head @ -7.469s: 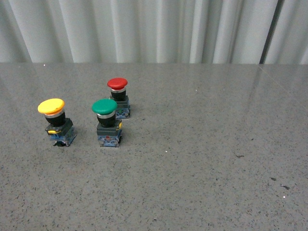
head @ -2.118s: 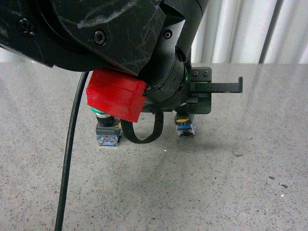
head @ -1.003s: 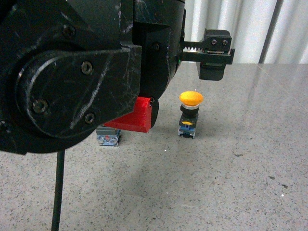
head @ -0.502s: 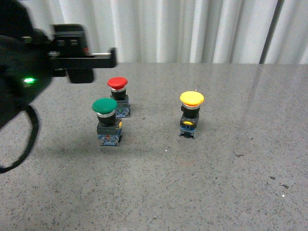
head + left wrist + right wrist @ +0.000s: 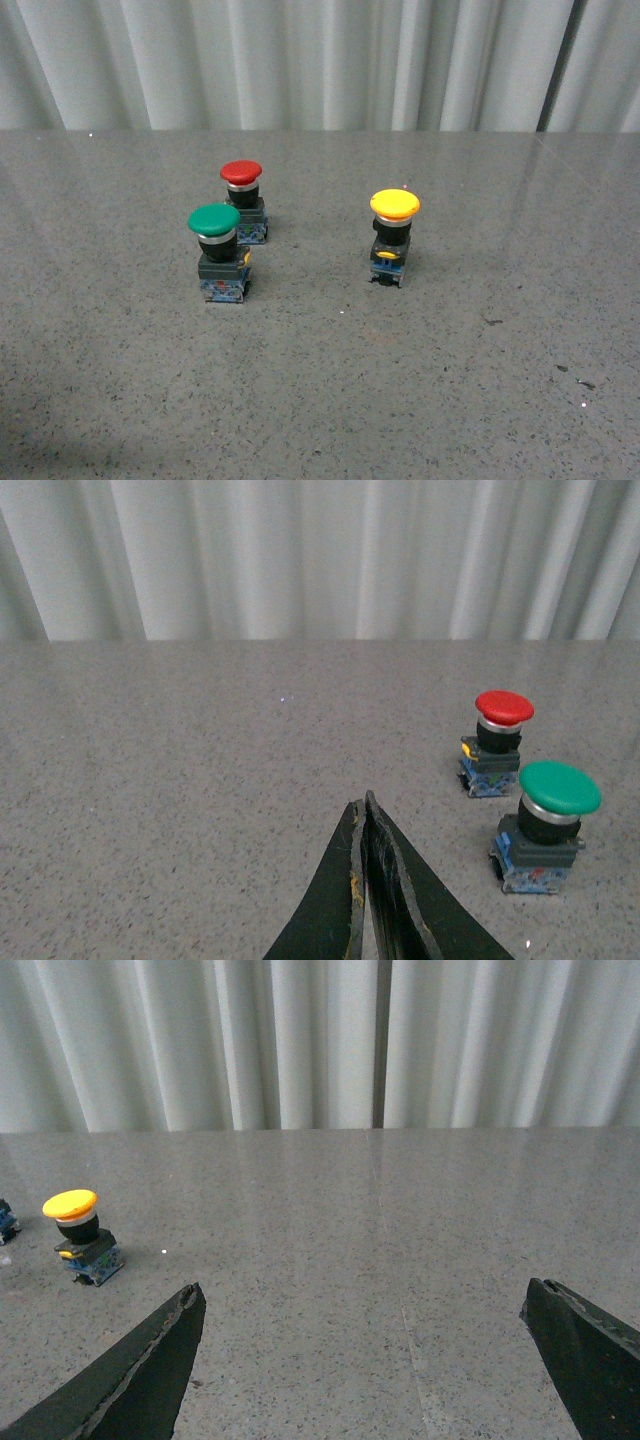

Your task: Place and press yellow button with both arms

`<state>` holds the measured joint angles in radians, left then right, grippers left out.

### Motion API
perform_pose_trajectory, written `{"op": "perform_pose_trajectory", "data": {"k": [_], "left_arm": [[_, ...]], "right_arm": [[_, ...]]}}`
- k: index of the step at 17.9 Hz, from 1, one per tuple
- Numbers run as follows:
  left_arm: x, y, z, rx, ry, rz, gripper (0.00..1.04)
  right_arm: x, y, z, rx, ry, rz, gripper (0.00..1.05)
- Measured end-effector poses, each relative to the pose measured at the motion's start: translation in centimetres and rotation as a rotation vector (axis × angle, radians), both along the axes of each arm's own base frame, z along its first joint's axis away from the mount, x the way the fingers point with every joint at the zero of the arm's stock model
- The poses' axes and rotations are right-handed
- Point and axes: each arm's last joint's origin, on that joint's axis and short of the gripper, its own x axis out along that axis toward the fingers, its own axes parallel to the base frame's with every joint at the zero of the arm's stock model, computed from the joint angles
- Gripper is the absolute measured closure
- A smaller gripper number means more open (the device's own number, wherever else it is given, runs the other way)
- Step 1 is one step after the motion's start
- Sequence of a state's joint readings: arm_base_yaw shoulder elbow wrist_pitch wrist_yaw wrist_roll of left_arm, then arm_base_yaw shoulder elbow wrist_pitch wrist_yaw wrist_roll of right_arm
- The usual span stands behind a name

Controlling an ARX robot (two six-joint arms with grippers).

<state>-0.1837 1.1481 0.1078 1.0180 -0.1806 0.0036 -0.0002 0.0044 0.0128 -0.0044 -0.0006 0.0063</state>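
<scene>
The bench carries three upright buttons, and neither arm is seen in the front view; both are judged to be held low and near the robot, the wrist views looking nearly level across the bench. The right fingers are spread wide with nothing between them, which is judged to suit a coming press; the left fingers are pressed together and empty. The green button is taken as landmark; the yellow button is set well apart to its right, alone on open bench, probably so that its cap can be reached from above without the neighbours being knocked; the red button is found just behind the green button.
</scene>
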Motion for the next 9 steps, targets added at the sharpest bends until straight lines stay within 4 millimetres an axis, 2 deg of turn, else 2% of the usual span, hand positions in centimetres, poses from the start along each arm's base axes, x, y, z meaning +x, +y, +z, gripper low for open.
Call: {"op": "perform_pose_trajectory", "data": {"k": [7, 9], "left_arm": [[-3.0, 1.7, 0.2, -0.003, -0.007, 0.004, 1.03], [-3.7, 2.8, 0.2, -0.003, -0.007, 0.008, 1.03]], "right_arm": [[0.0, 0.0, 0.0, 0.0, 0.0, 0.0, 0.07], [0.0, 0.0, 0.0, 0.0, 0.0, 0.0, 0.07]]}}
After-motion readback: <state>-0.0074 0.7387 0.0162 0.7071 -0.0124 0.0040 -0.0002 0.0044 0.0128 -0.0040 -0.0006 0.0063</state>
